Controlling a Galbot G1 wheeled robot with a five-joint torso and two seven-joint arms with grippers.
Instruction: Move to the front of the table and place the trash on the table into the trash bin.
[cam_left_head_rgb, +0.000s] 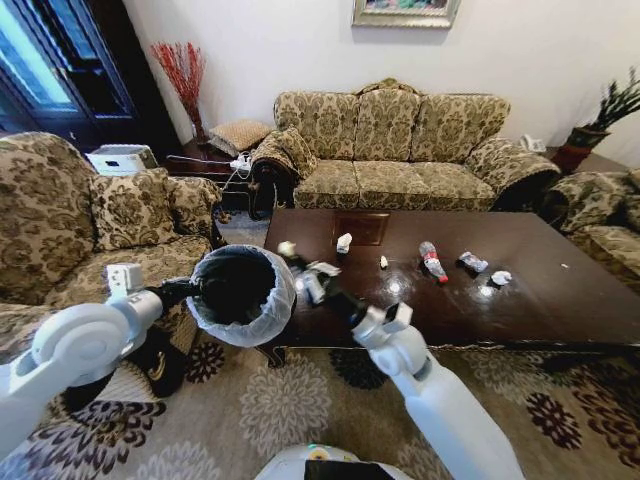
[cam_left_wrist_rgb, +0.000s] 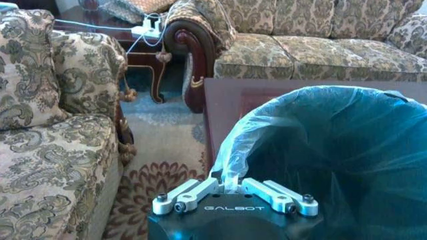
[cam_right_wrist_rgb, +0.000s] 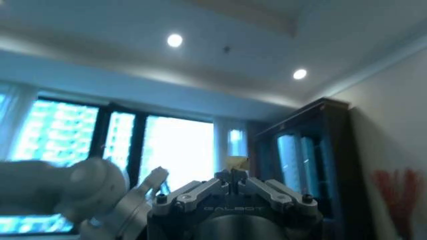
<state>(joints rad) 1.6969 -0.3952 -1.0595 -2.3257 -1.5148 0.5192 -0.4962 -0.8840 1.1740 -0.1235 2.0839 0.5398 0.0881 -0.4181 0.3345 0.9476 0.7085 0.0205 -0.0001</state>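
Litter (cam_left_head_rgb: 433, 262) lies scattered on the dark surface (cam_left_head_rgb: 560, 300). Left pincer (cam_left_wrist_rgb: 235, 192) clamps the trash bin (cam_left_head_rgb: 240, 295) rim; right pincer (cam_right_wrist_rgb: 232, 176), closed on a small scrap (cam_right_wrist_rgb: 236, 162), points upward beside it.

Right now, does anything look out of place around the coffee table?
Yes. Litter lies scattered on the table: a bottle, wrappers and crumpled paper. The trash bin is off the floor, held tilted at the table's left end by the left gripper clamped on its liner.
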